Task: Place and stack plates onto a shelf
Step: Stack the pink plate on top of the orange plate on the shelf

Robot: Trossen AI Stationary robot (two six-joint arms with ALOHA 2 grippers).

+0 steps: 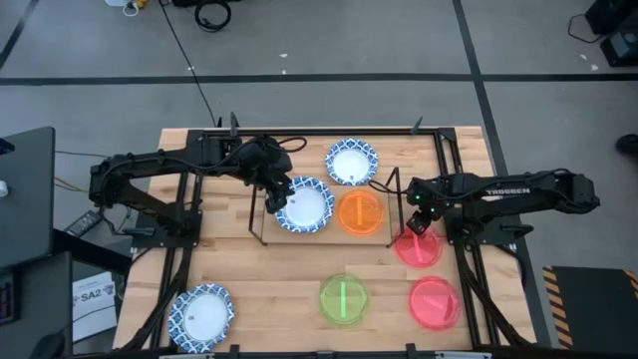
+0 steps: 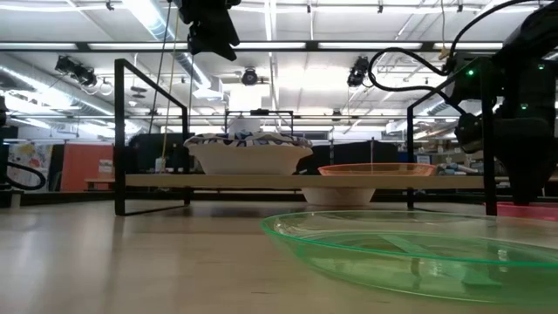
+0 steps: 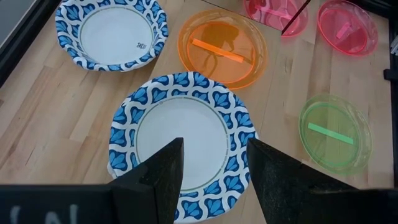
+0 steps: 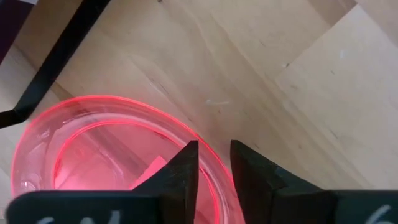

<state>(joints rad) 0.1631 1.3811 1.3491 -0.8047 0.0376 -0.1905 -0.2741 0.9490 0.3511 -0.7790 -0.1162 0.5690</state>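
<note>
Right pincer (image 4: 214,165) closing on red-pink plate's (image 4: 93,149) rim; left pincer (image 3: 214,168) spread above shelf (image 1: 261,221).

Two matte black jointed arms (image 1: 150,179) (image 1: 518,189), each ending in two flat, wedge-shaped black fingers (image 3: 155,180) (image 4: 180,174). White "TROSSEN" lettering on the right arm's link. Looped black cables at both wrists; small green indicator light on the right wrist.
</note>
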